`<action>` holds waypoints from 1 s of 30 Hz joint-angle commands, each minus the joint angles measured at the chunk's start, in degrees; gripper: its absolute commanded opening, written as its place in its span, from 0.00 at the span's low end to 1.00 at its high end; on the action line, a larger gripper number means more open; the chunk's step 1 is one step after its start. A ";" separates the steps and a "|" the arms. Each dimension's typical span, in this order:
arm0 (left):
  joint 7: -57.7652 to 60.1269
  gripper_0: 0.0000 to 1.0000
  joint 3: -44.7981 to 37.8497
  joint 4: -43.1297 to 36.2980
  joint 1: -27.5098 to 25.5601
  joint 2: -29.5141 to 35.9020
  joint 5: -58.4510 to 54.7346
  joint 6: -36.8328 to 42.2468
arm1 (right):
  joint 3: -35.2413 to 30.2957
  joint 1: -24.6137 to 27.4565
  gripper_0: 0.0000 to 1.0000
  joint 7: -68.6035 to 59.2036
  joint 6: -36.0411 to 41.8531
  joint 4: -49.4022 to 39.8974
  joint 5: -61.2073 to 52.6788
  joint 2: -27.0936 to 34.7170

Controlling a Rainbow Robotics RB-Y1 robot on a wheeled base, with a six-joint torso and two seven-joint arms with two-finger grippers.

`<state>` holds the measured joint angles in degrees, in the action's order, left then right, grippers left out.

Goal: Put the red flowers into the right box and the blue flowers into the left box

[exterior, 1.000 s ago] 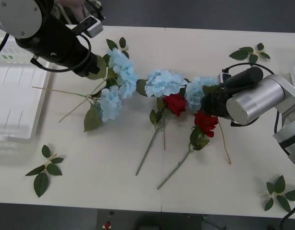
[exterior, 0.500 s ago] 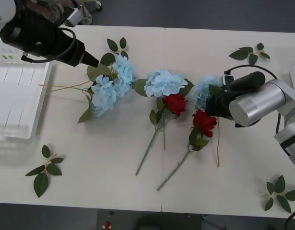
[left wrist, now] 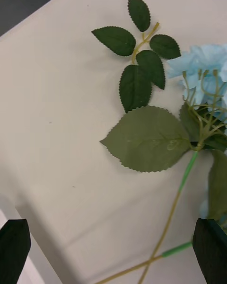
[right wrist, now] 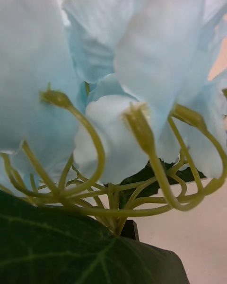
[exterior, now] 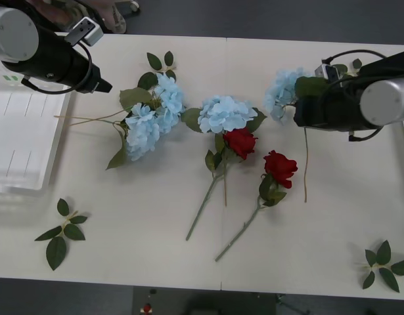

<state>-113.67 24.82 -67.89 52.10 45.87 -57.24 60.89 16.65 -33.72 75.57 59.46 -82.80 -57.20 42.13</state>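
- Overhead, the right gripper holds one pale-blue hydrangea lifted above the right half of the desk, its thin stem hanging down. The fingers appear pinched on the flower just under the bloom, though leaves hide the contact.
- From the right wrist, hydrangea petals and green stalks press close against the camera.
- The left gripper hovers near the desk's far left corner, beside the left box. Its black fingers are spread wide and hold nothing.
- Progress: little is done. No flower lies in the left box, and the right box cannot be made out.
- Count of blue hydrangeas: four. One is carried; two lie overlapped left of centre; one lies mid-desk.
- Count of red roses: two, one touching the middle hydrangea, one just to its right.
- Four loose leaf sprigs lie scattered, including one near the front left.
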 commanded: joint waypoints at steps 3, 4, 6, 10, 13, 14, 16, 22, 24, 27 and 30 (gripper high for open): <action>-6.22 1.00 5.59 -0.84 1.69 -2.71 8.02 -8.15 | -2.06 -1.52 0.00 14.52 -1.36 -4.74 -24.10 12.28; -6.22 1.00 6.65 -0.84 1.69 -3.50 11.19 -9.12 | -2.59 -1.52 0.00 17.95 -1.54 -5.71 -28.32 12.98; -6.22 1.00 8.14 -0.93 1.69 -5.00 16.64 -9.73 | -3.64 -1.52 0.00 22.87 -1.54 -7.56 -32.54 13.33; -5.16 1.00 10.95 -0.66 1.69 -8.16 22.09 -9.91 | -4.87 -0.29 0.00 27.70 -6.99 -13.44 -37.11 11.22; -4.55 1.00 11.57 -0.05 1.60 -8.78 21.56 -9.91 | -4.87 1.29 0.00 27.79 -15.25 -17.05 -36.85 7.00; -4.55 1.00 11.92 -0.05 1.69 -8.87 21.38 -9.91 | -4.78 1.38 0.00 27.88 -16.57 -17.49 -36.23 4.89; -4.46 1.00 12.98 -0.05 1.69 -9.04 21.03 -9.91 | -5.22 1.46 0.00 28.23 -18.33 -17.93 -34.56 0.67; -3.67 1.00 15.35 0.13 1.69 -9.30 21.38 -10.00 | -5.84 1.55 0.00 29.46 -19.20 -18.81 -29.38 -5.92; -3.49 1.00 15.96 0.30 1.69 -9.30 22.09 -10.00 | -5.31 1.55 0.00 30.08 -17.89 -19.25 -29.29 -5.57; -3.32 0.99 16.93 1.27 1.60 -9.48 22.35 -10.53 | -5.31 1.64 0.00 30.78 -15.07 -20.21 -30.43 -3.90; -3.32 0.83 17.81 2.94 1.69 -9.92 22.18 -12.72 | -5.31 1.64 0.00 31.48 -13.58 -20.83 -32.80 -2.14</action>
<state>-119.32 42.49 -66.38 52.10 35.91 -35.13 50.08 11.18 -31.57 104.60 45.57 -100.97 -88.24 36.77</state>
